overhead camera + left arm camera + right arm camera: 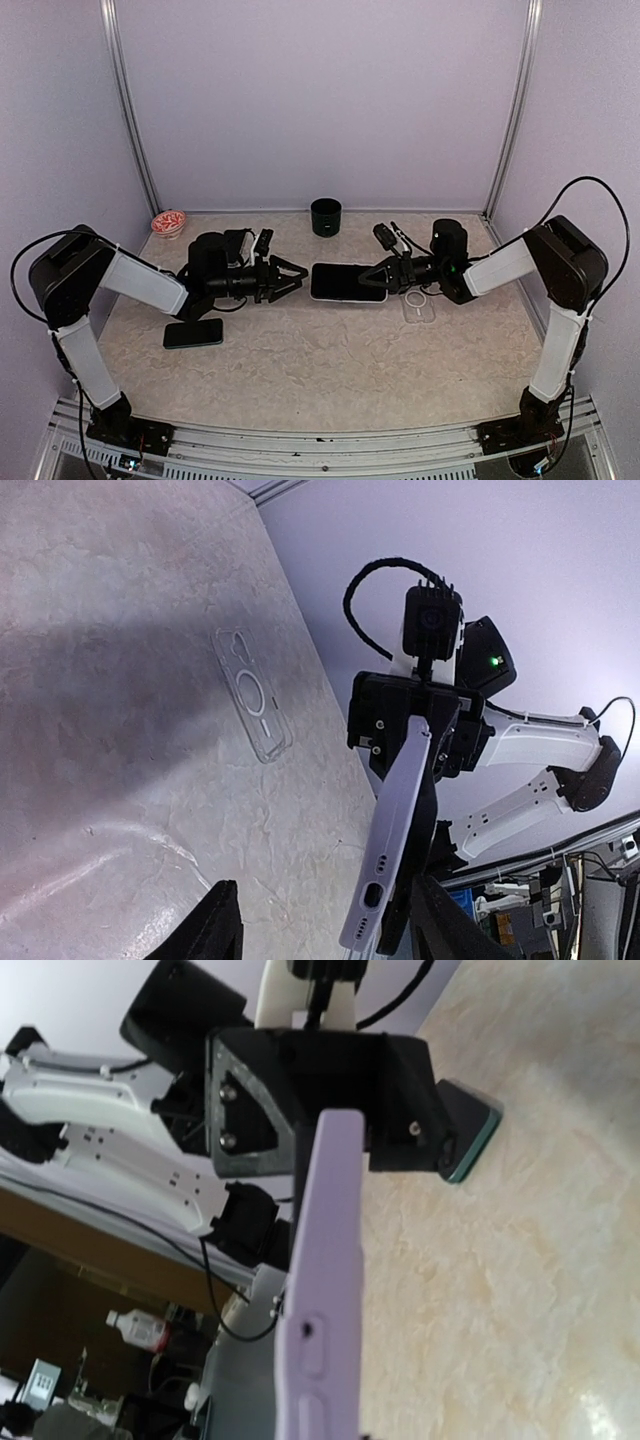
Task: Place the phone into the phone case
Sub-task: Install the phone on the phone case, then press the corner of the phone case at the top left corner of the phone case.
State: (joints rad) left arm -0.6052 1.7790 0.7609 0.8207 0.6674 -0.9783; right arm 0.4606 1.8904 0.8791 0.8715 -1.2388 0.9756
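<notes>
Left to right on the counter point(300, 370): a small pink bowl point(168, 222) sits at the back corner and a dark flat slab point(193, 333) lies beside the left arm. The left fingers point(292, 268) are spread wide, pointing at the phone point(345, 282). From the wrist view its near end sits in the gap between them, apparently touching neither. A black cup point(325, 216) stands behind. The phone hangs above the counter, screen up, its far end pinched by the right fingers point(377, 277). The clear phone case point(420, 307) lies flat on the counter just beside them.
</notes>
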